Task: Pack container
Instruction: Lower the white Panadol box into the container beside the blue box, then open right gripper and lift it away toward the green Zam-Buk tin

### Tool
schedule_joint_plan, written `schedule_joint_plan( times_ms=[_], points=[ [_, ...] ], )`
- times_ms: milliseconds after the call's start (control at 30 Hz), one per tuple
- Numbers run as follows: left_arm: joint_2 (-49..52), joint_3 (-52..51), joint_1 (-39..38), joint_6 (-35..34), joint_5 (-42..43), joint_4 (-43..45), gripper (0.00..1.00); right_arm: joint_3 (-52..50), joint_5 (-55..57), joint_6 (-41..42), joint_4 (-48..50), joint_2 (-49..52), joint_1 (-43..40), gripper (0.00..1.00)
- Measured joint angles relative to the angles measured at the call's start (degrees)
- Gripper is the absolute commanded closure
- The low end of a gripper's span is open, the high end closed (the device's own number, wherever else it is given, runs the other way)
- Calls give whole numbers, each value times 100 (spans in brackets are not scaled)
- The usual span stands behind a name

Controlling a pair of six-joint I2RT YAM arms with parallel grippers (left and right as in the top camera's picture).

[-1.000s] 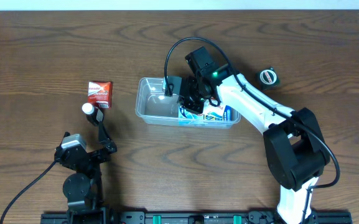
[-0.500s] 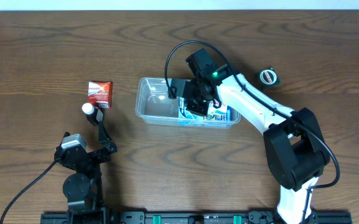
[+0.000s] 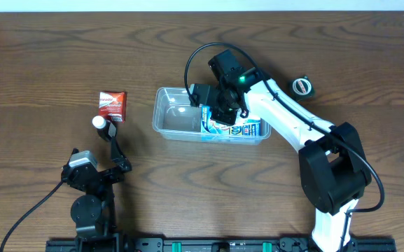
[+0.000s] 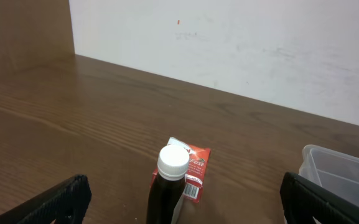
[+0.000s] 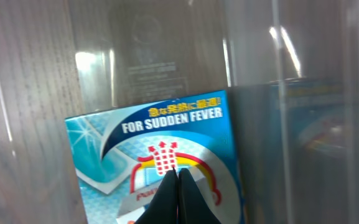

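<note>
Occupying the middle of the wooden table (image 3: 40, 49) in the overhead view, the clear plastic container (image 3: 173, 117) lies with its long axis running from 9 to 3 o'clock. A blue box (image 5: 167, 149) printed "FOR SUDDEN FEVER" lies inside it, filling the 3 o'clock half; the 9 o'clock half shows bare floor. The right gripper (image 5: 178, 185) is positioned over the box inside the container, jaws clenched tip to tip with nothing between them; whether the tips touch the box cannot be told. The left gripper (image 4: 184, 190) is released, its fingers (image 4: 73, 196) spread wide to either side of a dark bottle with a white cap (image 4: 173, 160). A red carton (image 4: 195, 165) stands just beyond the bottle at 12 o'clock, well apart from the container at its 9 o'clock. A small round dark object (image 3: 302, 86) lies at the container's 2 o'clock.
</note>
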Motion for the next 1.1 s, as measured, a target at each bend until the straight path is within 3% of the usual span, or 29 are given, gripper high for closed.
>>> schedule_joint_plan(
  times_ms=[1100],
  points=[
    [0, 0, 0, 0, 0, 0, 2, 17, -262, -308, -260, 205, 0, 99]
  ],
)
